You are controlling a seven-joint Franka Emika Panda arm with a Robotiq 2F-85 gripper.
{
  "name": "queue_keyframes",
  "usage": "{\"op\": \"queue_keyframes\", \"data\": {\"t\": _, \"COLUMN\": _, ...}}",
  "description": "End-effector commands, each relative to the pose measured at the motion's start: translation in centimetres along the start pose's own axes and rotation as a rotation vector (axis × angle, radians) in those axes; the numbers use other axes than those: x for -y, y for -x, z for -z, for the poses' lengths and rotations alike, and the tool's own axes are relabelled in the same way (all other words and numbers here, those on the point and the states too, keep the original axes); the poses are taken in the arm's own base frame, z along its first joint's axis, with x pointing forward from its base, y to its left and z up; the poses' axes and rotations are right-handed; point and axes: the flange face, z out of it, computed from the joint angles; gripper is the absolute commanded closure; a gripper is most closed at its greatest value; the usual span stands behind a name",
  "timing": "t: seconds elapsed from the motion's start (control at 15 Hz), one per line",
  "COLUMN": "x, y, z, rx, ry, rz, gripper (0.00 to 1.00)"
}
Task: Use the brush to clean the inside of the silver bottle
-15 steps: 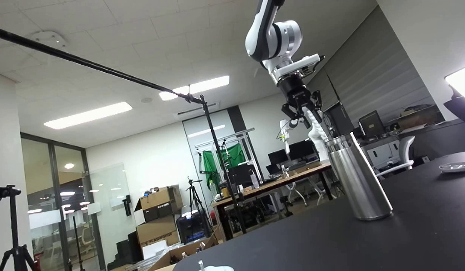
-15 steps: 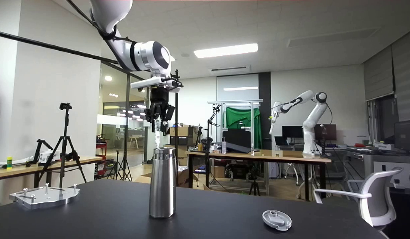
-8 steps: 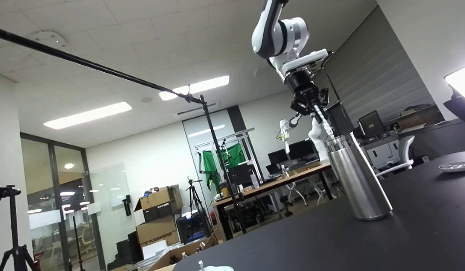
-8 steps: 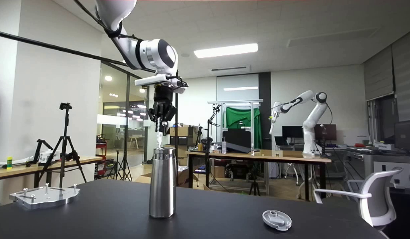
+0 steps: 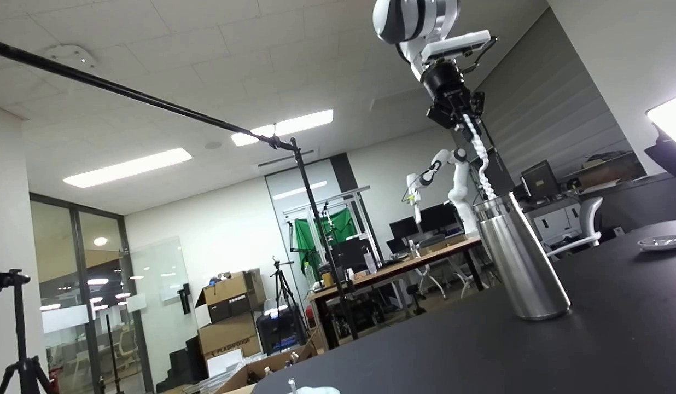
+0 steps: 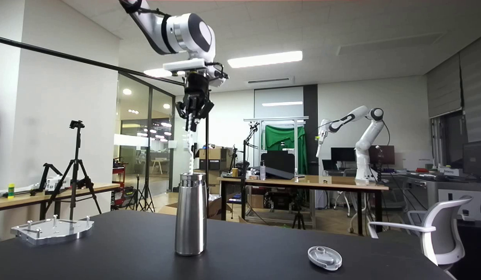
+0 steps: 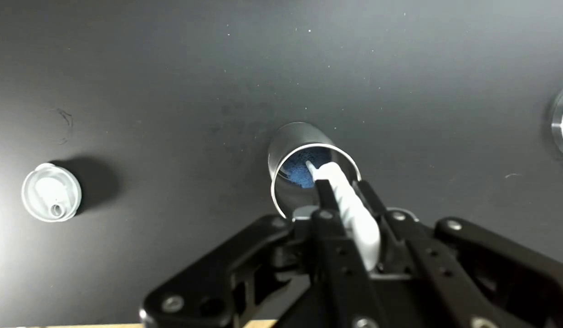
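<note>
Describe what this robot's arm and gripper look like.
The arm is white and rounded, with silver bands and dark panels. The gripper is black, with jointed fingers and round silver screw heads. Above it sit a white bar and a looping black cable. No lettering is legible.

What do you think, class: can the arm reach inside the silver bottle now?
Probably yes: the gripper holds the brush, whose lower end sits inside the silver bottle, open at the top.
</note>
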Motion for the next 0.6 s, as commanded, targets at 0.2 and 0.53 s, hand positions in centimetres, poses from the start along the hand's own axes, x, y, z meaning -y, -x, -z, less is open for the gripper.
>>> {"op": "queue_keyframes", "data": {"t": 0.2, "x": -2.0, "y": 6.5, "z": 8.7, "rx": -0.078, "ry": -0.011, "rz": 0.09, "gripper": 0.96}}
{"op": "queue_keyframes", "data": {"t": 0.53, "x": -4.4, "y": 6.6, "z": 6.6, "rx": -0.067, "ry": -0.051, "rz": 0.123, "gripper": 0.96}}
